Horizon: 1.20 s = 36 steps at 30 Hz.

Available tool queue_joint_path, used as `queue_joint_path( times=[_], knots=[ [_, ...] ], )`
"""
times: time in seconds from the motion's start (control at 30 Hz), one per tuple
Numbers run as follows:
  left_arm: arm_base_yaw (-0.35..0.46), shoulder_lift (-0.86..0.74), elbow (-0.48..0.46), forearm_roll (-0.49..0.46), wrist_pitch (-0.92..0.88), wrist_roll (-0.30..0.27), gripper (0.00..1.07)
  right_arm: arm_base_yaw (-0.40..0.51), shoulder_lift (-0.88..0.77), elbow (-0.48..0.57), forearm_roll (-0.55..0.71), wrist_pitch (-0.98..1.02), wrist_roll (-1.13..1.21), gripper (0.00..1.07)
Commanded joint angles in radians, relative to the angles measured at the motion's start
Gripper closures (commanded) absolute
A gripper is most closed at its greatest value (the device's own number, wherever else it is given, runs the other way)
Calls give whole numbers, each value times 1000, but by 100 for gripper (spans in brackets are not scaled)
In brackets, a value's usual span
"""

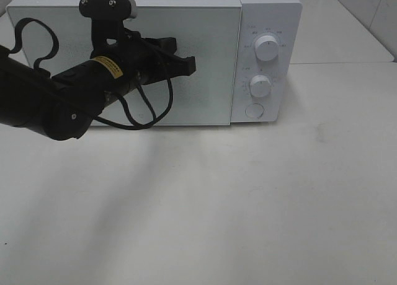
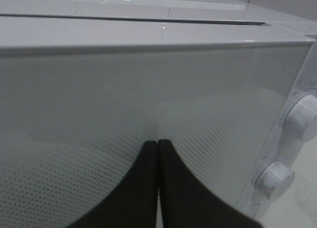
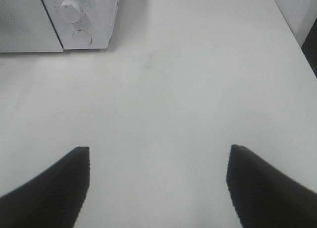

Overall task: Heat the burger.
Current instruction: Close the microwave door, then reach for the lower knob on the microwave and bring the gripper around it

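The burger is out of view. A white microwave [image 1: 205,56] stands at the back of the table with its door [image 2: 124,114] closed. My left gripper [image 1: 191,64] is shut with nothing in it, its tips [image 2: 157,142] right at the door's dotted glass. In the right wrist view my right gripper [image 3: 158,151] hangs open and empty over the bare white table [image 3: 173,99], off to the right front of the microwave. The right arm does not show in the exterior high view.
Two white knobs [image 1: 267,48] [image 1: 260,85] and a round button [image 1: 254,110] sit on the microwave's right panel. A tiled wall rises behind the table's far right corner.
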Motion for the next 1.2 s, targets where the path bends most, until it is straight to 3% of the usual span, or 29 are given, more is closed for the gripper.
queue_joint_path(
  times=[0.03,0.07,0.2,0.6,0.67,0.7,0.77,0.8,0.83,0.87,0.9,0.97,1.07,1.2],
  knots=[
    [15,39,-84,-123,36,34,107,-3,-26,-1,1,-7,-11,32],
    [15,52,-115,-137,65,60,107,-3,-26,-1,1,-7,-11,32],
    [7,47,-118,-114,76,51,107,-3,-26,-1,1,-7,-11,32],
    [-122,-104,45,-107,189,52,107,-3,-26,-1,1,-7,-11,32],
    [-148,-149,75,-110,282,51,93,-3,-26,-1,1,-7,-11,32],
    [-148,-149,75,-110,282,51,93,-3,-26,-1,1,-7,-11,32],
    [-166,-189,94,-110,413,51,53,-3,-26,-1,1,-7,-11,32],
    [-166,-189,94,-110,413,51,53,-3,-26,-1,1,-7,-11,32],
    [-171,-208,98,-117,504,47,15,-3,-26,-1,1,-7,-11,32],
    [-171,-215,98,-117,544,47,6,-3,-26,-1,1,-7,-11,32],
    [-171,-215,98,-117,544,47,6,-3,-26,-1,1,-7,-11,32],
    [-171,-249,99,-118,706,48,8,-3,-26,-1,1,-7,-11,32],
    [-171,-261,99,-114,756,48,9,-3,-26,-1,1,-7,-11,32],
    [-171,-338,98,-54,947,60,9,-3,-26,-1,1,-7,-11,32]
  ],
)
